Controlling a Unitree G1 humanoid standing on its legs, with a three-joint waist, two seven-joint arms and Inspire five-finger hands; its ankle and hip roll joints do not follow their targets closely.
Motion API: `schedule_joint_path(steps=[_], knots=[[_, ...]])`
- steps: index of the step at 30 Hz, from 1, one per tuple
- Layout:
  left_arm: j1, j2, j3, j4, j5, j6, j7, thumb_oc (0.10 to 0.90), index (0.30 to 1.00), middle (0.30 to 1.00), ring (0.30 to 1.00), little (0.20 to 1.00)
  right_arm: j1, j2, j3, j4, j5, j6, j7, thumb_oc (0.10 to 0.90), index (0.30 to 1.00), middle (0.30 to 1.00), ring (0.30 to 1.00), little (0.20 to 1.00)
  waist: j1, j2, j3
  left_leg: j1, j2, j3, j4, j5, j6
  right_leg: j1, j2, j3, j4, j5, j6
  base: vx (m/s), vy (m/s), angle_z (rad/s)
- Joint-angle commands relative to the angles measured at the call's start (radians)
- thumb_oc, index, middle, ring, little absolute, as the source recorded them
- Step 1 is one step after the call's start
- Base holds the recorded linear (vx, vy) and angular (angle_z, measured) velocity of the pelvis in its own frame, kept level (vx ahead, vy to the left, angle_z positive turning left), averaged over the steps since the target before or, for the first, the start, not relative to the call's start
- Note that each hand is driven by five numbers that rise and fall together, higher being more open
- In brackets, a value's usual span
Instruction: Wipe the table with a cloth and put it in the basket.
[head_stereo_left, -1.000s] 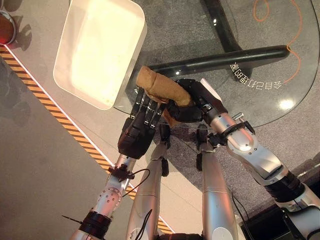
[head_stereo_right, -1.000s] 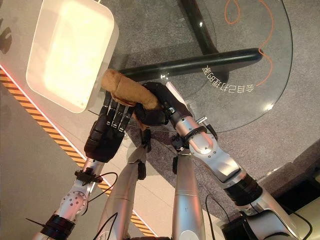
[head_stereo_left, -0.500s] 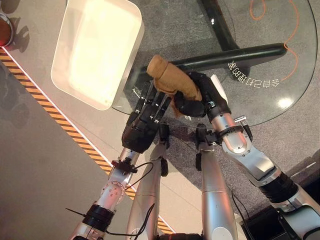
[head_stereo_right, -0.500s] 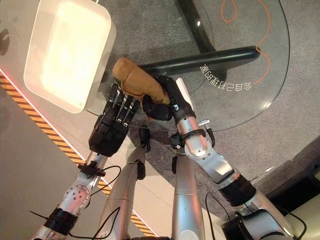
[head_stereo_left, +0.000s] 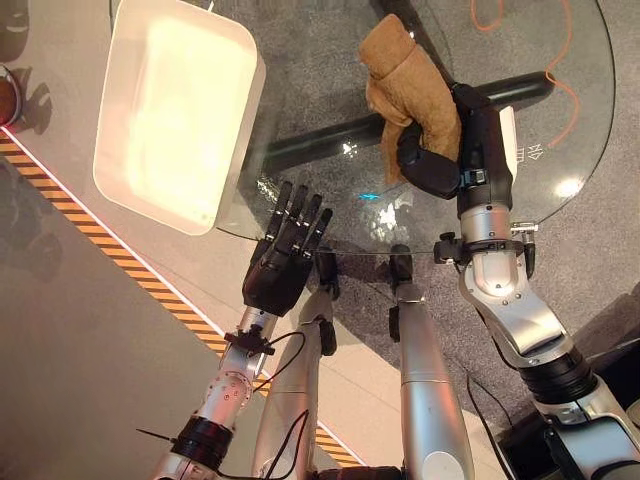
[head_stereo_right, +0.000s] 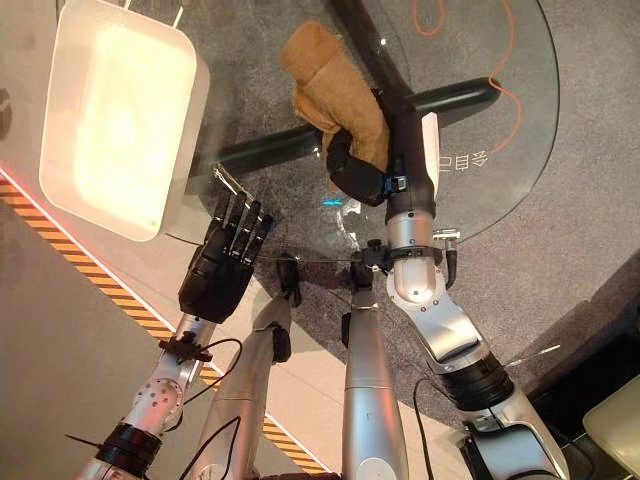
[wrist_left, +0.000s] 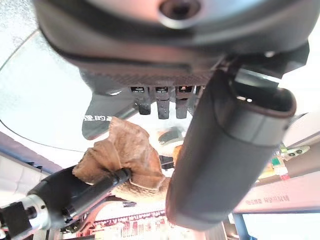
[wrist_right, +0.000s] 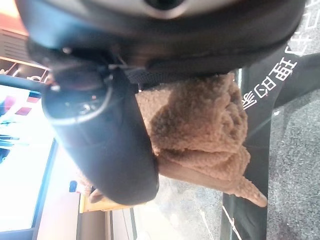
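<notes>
A tan fluffy cloth (head_stereo_left: 405, 85) is bunched in my right hand (head_stereo_left: 450, 160), whose fingers curl round it over the middle of the round glass table (head_stereo_left: 560, 120). The right wrist view shows the cloth (wrist_right: 200, 130) pressed against the palm. My left hand (head_stereo_left: 285, 255) hovers at the table's near edge with its fingers straight and nothing in it. The white basket (head_stereo_left: 120, 175) stands at the table's left edge, beyond and to the left of the left hand. In the left wrist view the cloth (wrist_left: 125, 155) and the right hand (wrist_left: 65, 187) appear past the straight fingers.
Under the glass runs a black table base bar (head_stereo_left: 300, 145). An orange cable (head_stereo_left: 570, 95) loops on the grey floor at the far right. A striped yellow-and-black floor line (head_stereo_left: 120, 260) runs along the left. A round red-brown object (head_stereo_left: 8, 95) sits at the far left edge.
My right hand has carried the cloth away from the near edge toward the table's middle, farther and to the right. The left hand is still open and stays near the edge.
</notes>
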Motion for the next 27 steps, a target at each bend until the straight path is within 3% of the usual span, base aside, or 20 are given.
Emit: schedule_joint_path(steps=[1, 9, 10, 18, 23, 27], knots=[[0.043, -0.016, 0.023, -0.063, 0.019, -0.027, -0.098, 0.8, 0.9, 0.9, 0.9, 0.9, -0.079, -0.011, -0.028, -0.289, 0.057, -0.189, 0.087, 0.1, 0.3, 0.3, 0.3, 0.2, -0.015, 0.027, -0.018, -0.004, 0.029, -0.013, 0.057, -0.053, -0.031, 0.012, -0.038, -0.072, -0.128, 0.111, 0.01, 0.0, -0.003, -0.04], [0.019, 0.013, 0.032, -0.077, 0.045, -0.052, -0.11, 0.8, 0.9, 0.9, 0.9, 0.9, -0.072, -0.032, 0.065, -0.292, 0.325, -0.14, 0.275, 0.1, 0.3, 0.3, 0.3, 0.2, -0.01, 0.018, -0.018, -0.013, 0.038, -0.016, 0.07, -0.049, -0.037, 0.008, -0.048, -0.087, -0.115, 0.104, 0.006, 0.0, -0.022, 0.0], [0.02, 0.019, 0.025, -0.086, 0.048, -0.058, -0.106, 0.8, 0.9, 0.9, 0.9, 0.9, -0.061, -0.029, 0.09, -0.283, 0.349, -0.124, 0.299, 0.1, 0.3, 0.3, 0.3, 0.2, -0.007, 0.016, -0.018, 0.005, 0.039, -0.024, 0.08, -0.076, -0.044, 0.027, -0.05, -0.088, -0.103, 0.075, 0.011, 0.05, -0.056, 0.0], [-0.027, 0.035, 0.002, -0.121, 0.093, -0.064, -0.038, 0.8, 0.9, 0.9, 0.9, 0.9, -0.089, 0.005, 0.191, -0.263, 0.425, -0.114, 0.405, 0.1, 0.3, 0.3, 0.3, 0.2, 0.005, 0.012, -0.018, -0.004, 0.04, -0.038, 0.089, -0.071, -0.043, 0.024, -0.054, -0.095, -0.09, 0.068, 0.007, 0.0, -0.039, 0.01], [-0.064, 0.038, -0.011, -0.126, 0.105, -0.07, -0.012, 0.8, 0.9, 0.9, 0.9, 0.9, -0.104, 0.027, 0.26, -0.256, 0.405, -0.007, 0.431, 0.1, 0.3, 0.3, 0.3, 0.2, 0.009, 0.004, -0.018, -0.02, 0.041, -0.049, 0.104, -0.071, -0.044, 0.012, -0.056, -0.099, -0.074, 0.063, 0.005, -0.01, -0.043, 0.07], [-0.074, 0.042, -0.019, -0.133, 0.115, -0.065, -0.011, 0.8, 0.9, 0.9, 0.9, 0.9, -0.109, 0.019, 0.298, -0.225, 0.405, 0.034, 0.414, 0.1, 0.3, 0.3, 0.3, 0.2, 0.014, 0.004, -0.018, -0.021, 0.041, -0.054, 0.097, -0.067, -0.044, 0.012, -0.055, -0.099, -0.075, 0.061, 0.004, -0.01, -0.036, 0.0]])
